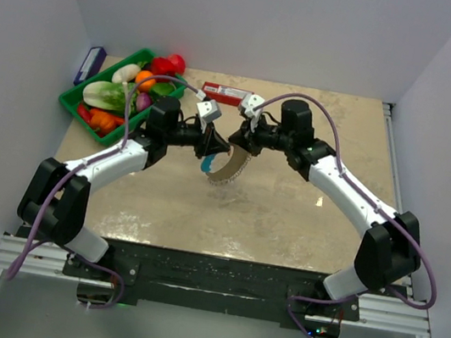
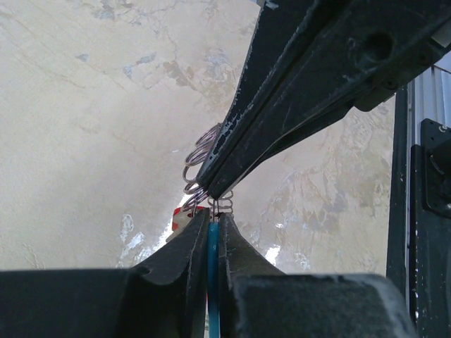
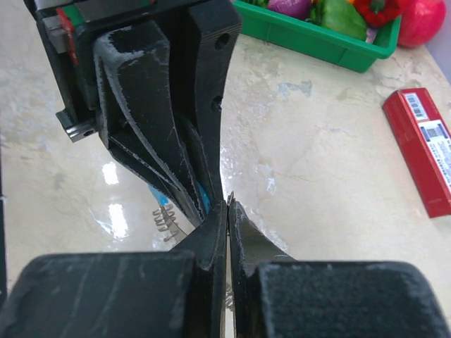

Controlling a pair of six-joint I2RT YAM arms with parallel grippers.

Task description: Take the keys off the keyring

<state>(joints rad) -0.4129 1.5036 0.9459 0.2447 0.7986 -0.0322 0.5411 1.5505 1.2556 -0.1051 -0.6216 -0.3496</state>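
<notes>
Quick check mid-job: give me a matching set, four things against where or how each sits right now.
Things:
1. left gripper
2. keyring
3. red box
4. green tray

Places or states:
a. far left corner of the table
b. lying flat at the far edge, near the middle
c. shut on the blue section
d. held up above mid-table

Pairs: 1-c, 2-d, 3-b, 4-a

Beige marbled table (image 1: 286, 221), white walls (image 1: 258, 20)
</notes>
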